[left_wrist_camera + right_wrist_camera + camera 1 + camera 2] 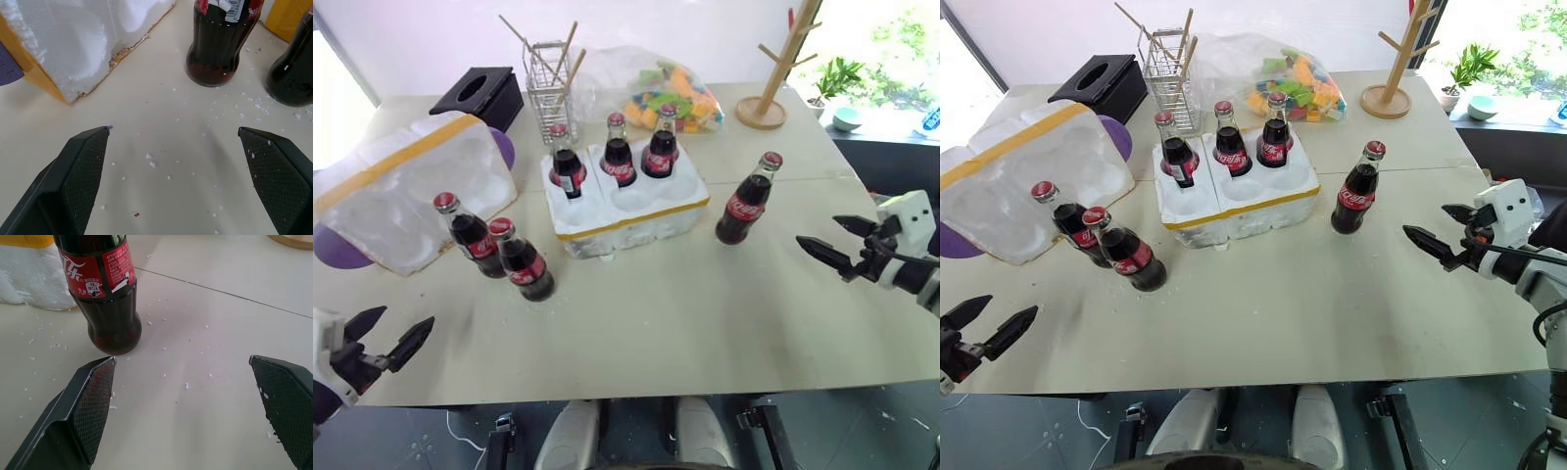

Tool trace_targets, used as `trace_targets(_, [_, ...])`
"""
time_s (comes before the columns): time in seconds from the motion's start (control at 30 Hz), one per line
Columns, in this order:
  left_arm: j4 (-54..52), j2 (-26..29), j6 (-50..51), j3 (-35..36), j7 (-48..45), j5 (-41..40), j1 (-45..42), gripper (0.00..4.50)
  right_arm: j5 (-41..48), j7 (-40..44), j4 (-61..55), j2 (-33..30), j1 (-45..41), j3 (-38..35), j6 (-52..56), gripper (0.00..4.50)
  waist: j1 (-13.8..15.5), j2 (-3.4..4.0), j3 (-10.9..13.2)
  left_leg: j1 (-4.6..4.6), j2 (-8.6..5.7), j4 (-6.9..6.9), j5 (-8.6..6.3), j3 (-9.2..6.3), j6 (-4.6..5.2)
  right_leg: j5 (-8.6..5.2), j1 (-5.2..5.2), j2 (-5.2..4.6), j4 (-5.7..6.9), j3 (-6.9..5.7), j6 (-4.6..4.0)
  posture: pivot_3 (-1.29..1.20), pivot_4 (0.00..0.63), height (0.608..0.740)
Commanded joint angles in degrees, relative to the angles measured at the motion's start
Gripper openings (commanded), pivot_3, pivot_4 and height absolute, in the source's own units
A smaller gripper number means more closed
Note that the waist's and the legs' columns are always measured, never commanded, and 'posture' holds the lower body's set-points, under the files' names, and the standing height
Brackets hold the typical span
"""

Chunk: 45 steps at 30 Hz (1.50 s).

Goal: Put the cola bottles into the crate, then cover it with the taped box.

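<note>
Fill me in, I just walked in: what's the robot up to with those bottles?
It is loading cola bottles into the crate. Three stand in its back wells; two wait on the table by the taped box, one to the crate's right. The left gripper and right gripper hover open, holding nothing.

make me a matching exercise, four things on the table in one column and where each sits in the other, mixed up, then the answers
Things:
1. crate
2. taped box
3. black tissue box
4. wooden mug tree

Places:
A. far right of the table, by the window
B. middle of the table, with three cola bottles standing in its far wells
C. far left corner, behind the foam shell
D. left side, hollow side up, next to two loose bottles

Pairs: 1-B, 2-D, 3-C, 4-A
</note>
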Motion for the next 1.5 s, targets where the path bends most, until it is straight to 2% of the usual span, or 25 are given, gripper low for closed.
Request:
trace_targets(0.03, [-0.99, 0.74, -0.33, 1.26, 0.34, 0.54, -0.18, 4.41, 0.65, -0.56, -2.55, 0.23, -0.14, -1.23, 0.19, 4.50, 0.01, 0.00, 0.00, 0.00, 0.00, 0.00, 0.00, 0.00, 0.00, 0.00, 0.00, 0.00, 0.00, 0.00, 0.00, 0.00, 0.150, 0.740])
trace_targets(0.47, [-1.12, 1.36, 4.71, 1.97, 2.97, -2.50, -4.45, 4.41, 0.82, -0.79, -3.47, 0.15, 0.01, -0.72, 1.81, 4.50, 0.03, 0.00, -0.01, 0.01, 0.00, 0.02, 0.01, 0.01, 0.01, 0.09, 0.00, 0.03, 0.00, 0.00, 0.01, 0.00, 0.150, 0.740])
trace_targets(0.63, [-0.95, 2.32, 4.49, 0.11, 2.66, -3.21, -9.21, 4.41, 2.54, 3.92, -5.16, -3.88, 1.12, -3.10, 4.27, 4.50, 0.09, 0.01, -0.01, 0.01, 0.00, 0.06, 0.01, 0.04, 0.01, 0.13, 0.01, 0.03, 0.01, 0.00, 0.00, 0.00, 0.150, 0.740])
trace_targets(0.8, [4.61, 6.28, 0.20, -5.56, -1.85, 0.73, -17.47, 4.41, 10.58, 13.74, -13.97, -9.96, 7.60, -10.76, 11.08, 4.50, 0.79, 0.04, -0.03, 0.01, 0.07, 0.06, 0.02, 0.19, 0.02, 0.14, 0.01, 0.05, 0.06, -0.06, 0.03, 0.00, 0.150, 0.740])
trace_targets(0.97, [11.78, 9.40, -1.07, -11.67, -5.34, 2.50, -26.98, 4.41, 23.51, 20.78, -25.16, -14.80, 10.60, -17.75, 21.53, 4.50, 0.85, 0.04, -0.02, 0.05, 0.12, 0.07, 0.01, 0.37, 0.02, 0.17, 0.01, 0.04, 0.07, -0.01, 0.07, 0.00, 0.150, 0.740])
trace_targets(1.1, [18.17, 10.47, -3.20, -17.28, -8.27, 5.25, -34.17, 4.41, 36.38, 18.10, -30.99, -16.70, 6.99, -20.25, 27.75, 4.50, 0.95, 0.00, -0.02, 0.06, 0.16, 0.11, 0.01, 0.43, 0.01, 0.22, 0.02, 0.03, 0.06, -0.01, 0.07, 0.00, 0.150, 0.740])
trace_targets(1.27, [22.62, 10.01, -4.77, -21.46, -10.59, 6.73, -39.65, 4.41, 46.81, 10.11, -33.71, -16.46, 2.80, -18.67, 29.53, 4.50, 1.31, -0.10, 0.00, 0.03, 0.16, 0.08, 0.01, 0.47, 0.01, 0.26, 0.00, -0.03, -0.04, 0.02, 0.08, 0.00, 0.150, 0.740])
trace_targets(1.5, [26.51, 8.50, -7.64, -24.88, -11.41, 9.44, -42.33, 4.41, 47.63, 6.29, -34.20, -16.21, 1.52, -15.43, 27.73, 4.50, 1.54, -0.13, 0.01, -0.02, 0.15, 0.07, -0.02, 0.62, 0.06, 0.32, -0.09, -0.04, -0.10, 0.14, 0.17, 0.00, 0.150, 0.740])
